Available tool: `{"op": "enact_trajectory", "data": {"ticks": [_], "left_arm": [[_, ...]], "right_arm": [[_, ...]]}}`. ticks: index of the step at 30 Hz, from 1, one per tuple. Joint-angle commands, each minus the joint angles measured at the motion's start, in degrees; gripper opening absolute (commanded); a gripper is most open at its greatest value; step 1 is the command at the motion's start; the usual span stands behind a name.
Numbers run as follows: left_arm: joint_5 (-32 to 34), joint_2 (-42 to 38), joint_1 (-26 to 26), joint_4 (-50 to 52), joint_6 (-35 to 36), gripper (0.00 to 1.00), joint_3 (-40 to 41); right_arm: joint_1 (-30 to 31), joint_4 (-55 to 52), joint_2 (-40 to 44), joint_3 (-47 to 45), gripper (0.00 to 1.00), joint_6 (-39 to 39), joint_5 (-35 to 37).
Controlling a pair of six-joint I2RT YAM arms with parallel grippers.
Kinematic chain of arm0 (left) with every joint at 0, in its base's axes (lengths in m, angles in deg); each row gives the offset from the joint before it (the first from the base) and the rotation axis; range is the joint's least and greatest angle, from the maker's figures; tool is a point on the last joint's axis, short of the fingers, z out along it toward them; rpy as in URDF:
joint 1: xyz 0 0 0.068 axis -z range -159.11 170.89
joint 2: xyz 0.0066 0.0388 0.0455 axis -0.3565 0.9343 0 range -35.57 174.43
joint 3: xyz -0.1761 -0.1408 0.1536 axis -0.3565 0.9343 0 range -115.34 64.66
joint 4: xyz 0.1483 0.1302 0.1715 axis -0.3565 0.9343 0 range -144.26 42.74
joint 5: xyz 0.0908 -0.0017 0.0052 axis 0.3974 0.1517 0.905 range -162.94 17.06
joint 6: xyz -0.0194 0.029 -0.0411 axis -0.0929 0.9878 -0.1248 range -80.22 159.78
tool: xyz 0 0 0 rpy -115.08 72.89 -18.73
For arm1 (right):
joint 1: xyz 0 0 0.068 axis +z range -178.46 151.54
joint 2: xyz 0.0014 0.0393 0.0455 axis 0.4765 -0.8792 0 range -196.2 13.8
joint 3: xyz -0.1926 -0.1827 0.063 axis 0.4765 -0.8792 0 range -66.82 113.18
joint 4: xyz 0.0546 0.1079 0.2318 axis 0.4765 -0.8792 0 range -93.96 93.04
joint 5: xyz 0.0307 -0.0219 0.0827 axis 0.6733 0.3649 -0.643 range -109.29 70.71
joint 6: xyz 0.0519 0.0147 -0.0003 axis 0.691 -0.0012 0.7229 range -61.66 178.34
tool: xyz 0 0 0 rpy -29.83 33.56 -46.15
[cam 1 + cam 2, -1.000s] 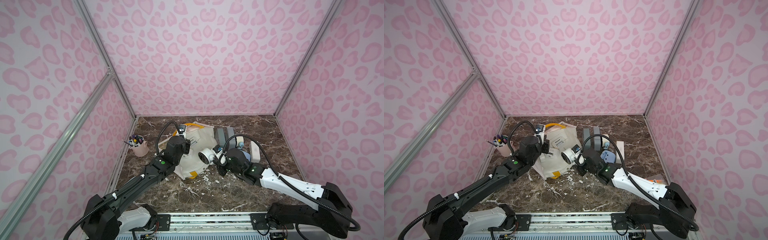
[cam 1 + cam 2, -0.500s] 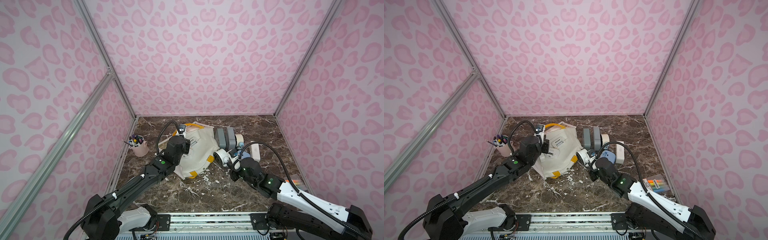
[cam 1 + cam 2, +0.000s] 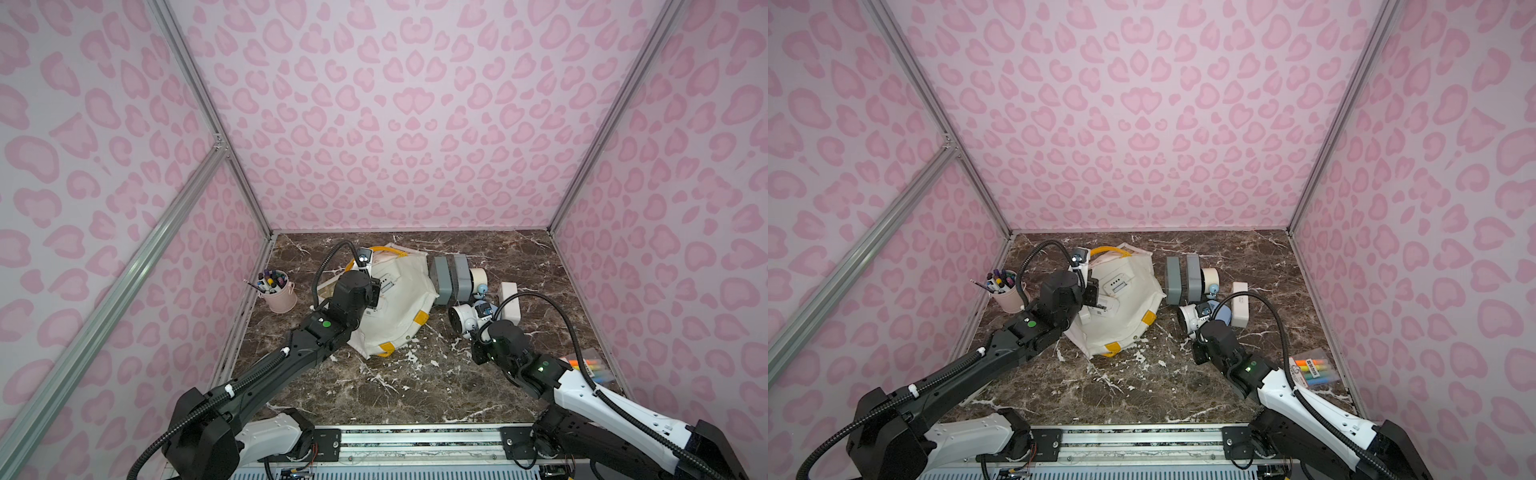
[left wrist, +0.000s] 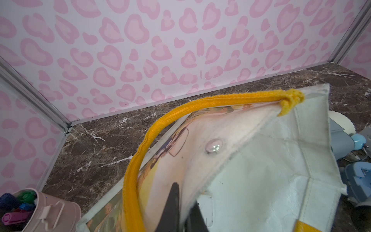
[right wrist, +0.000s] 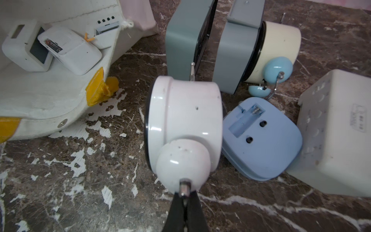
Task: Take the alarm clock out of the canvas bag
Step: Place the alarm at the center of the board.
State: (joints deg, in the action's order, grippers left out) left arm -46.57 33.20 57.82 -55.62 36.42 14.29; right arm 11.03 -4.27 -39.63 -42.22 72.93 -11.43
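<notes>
Well to the left of the left fingers [image 4: 174, 206], upright on the table [image 3: 415, 386]: a pink pen bucket [image 3: 277, 296] full of markers. Left fingers clenched on the rim cloth of the canvas bag [image 3: 399, 299], pinching it just beside the yellow handle [image 4: 140, 160], rim raised off the table. Just beyond that pinch, on the inner face of the cloth: a round snap button [image 4: 213, 145]. Inside the bag's mouth, between the two sets of fingers: two white boxy clocks [image 5: 26, 50] leaning on each other.

Further right, right fingers [image 5: 195, 215] clamped on the metal stub at the bell of the white round alarm clock [image 5: 184, 124]. Alarm clock outside the bag, apart from its rim, low over the table; touching the marble or not, cannot tell. Just past the clock from the right fingers: two grey box clocks [image 3: 441, 280] side by side, a cream round one [image 3: 478, 276] against the right-hand grey one. Just beside the grasped clock on its right: a blue square clock [image 5: 261, 136] lying back-up, then a white box [image 3: 510, 303]. Well to the right of the right fingers and a little nearer the front, at the table's right edge: a pack of highlighters [image 3: 1312, 370].
</notes>
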Motion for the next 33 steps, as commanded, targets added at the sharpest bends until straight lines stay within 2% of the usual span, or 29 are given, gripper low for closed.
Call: {"op": "enact_trajectory", "data": {"ticks": [1, 15, 23, 33], "left_arm": [[0.86, 0.07, 0.07, -0.05, -0.47, 0.03, -0.78], [1.24, -0.24, 0.11, -0.21, -0.5, 0.03, -0.5], [1.66, -0.65, 0.15, -0.09, -0.68, 0.03, 0.14], [1.14, 0.17, 0.16, -0.3, -0.41, 0.03, -0.75]], "right_arm": [[-0.15, 6.2, -1.83, -0.41, 0.0, 1.52, -0.21], [-0.88, 7.48, -14.25, 4.04, 0.0, 2.11, -1.5], [-1.54, 8.15, -15.1, 2.37, 0.0, 4.42, 0.84], [-3.63, 6.58, -17.45, 3.11, 0.0, 5.23, -1.85]]}}
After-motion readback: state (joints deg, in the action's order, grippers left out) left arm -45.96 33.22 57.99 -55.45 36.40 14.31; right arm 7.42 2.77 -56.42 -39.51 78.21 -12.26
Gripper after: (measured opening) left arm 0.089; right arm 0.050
